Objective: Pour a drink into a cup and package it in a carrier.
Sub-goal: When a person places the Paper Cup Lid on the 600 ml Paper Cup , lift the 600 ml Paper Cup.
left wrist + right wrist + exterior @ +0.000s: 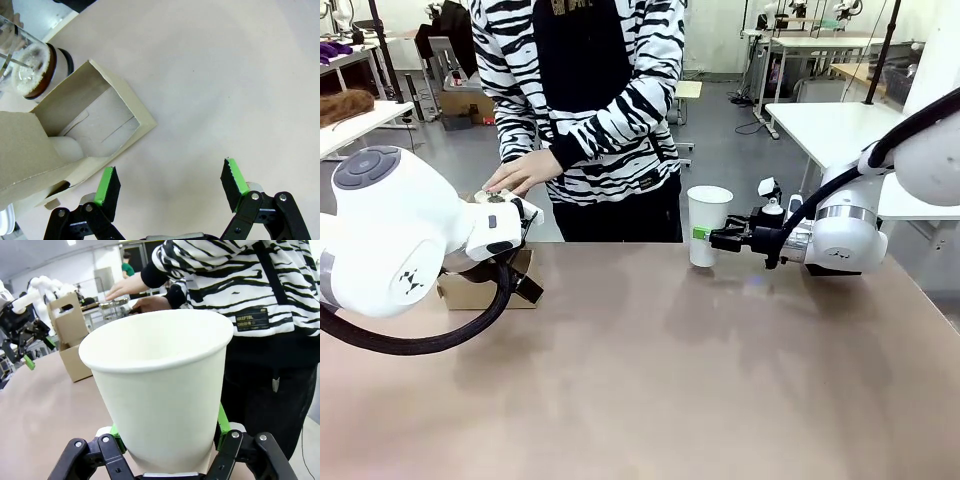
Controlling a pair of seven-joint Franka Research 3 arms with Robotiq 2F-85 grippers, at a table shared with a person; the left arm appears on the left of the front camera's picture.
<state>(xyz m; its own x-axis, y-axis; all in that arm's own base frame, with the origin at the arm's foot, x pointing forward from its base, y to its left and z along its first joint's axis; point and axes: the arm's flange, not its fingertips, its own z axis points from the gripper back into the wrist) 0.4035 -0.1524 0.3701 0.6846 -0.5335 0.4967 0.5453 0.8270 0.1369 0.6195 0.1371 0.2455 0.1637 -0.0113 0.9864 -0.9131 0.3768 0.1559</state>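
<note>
Brown tabletop (670, 380), lab benches behind. Pinching empty, lidless cup (708, 212) upright in right gripper (717, 237) near far edge. Hovering left gripper (170, 182), spread wide and empty, just beside carrier (95, 125); jug (30, 70) beyond, by person's hand (520, 172). Pre-pour step, likely; next calls for bringing jug over cup.

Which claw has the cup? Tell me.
The right claw: it is clamped on the white cup. The left claw stands open beside the cardboard carrier, holding nothing.
</note>
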